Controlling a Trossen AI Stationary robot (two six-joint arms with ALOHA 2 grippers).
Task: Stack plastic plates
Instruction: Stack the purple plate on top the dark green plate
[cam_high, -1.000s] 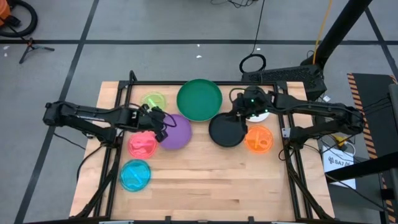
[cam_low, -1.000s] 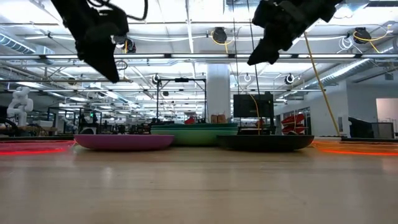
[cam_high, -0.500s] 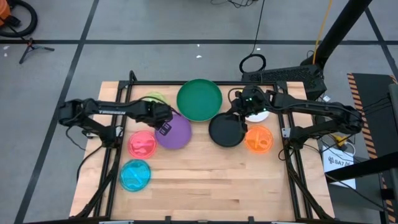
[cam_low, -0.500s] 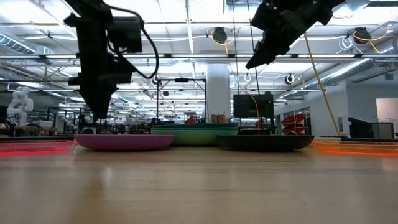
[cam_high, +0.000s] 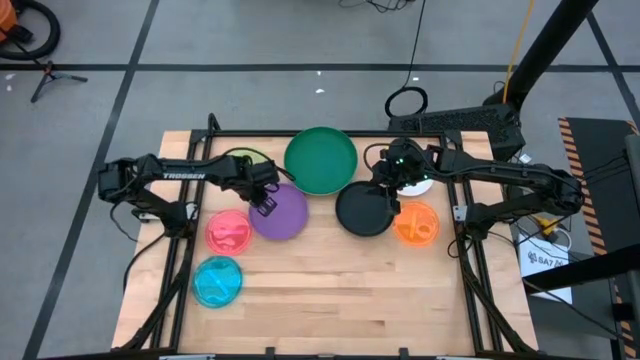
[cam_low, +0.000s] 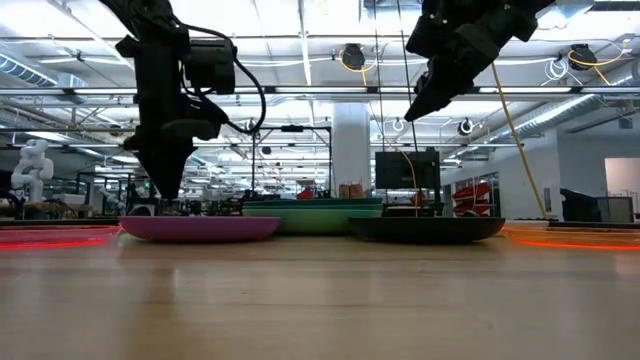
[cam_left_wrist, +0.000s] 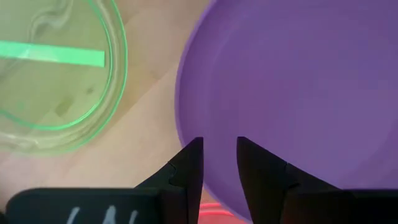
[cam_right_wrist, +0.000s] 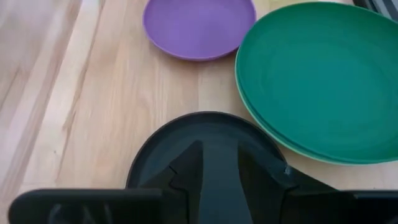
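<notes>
Left gripper (cam_left_wrist: 218, 155): fingers slightly apart, hovering just inside the purple plate's (cam_high: 279, 212) near edge, holding nothing. It has come down over the purple plate's edge. Looks set for a rim grab. Right gripper (cam_right_wrist: 219, 163), narrowly open and empty, still hovers above the black plate (cam_high: 364, 210), beside the green plates (cam_high: 320, 159).

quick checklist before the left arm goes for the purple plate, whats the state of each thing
1. Left gripper over the near rim of the purple plate: ok.
2. Fingers parted, nothing between them: ok.
3. Rim seated between the fingers: not ok, gripper is above it.
4. Purple plate flat on the table: ok.
5. Yellow-green plate apart from the purple rim: ok.
6. Right gripper away, over the black plate: ok.
</notes>
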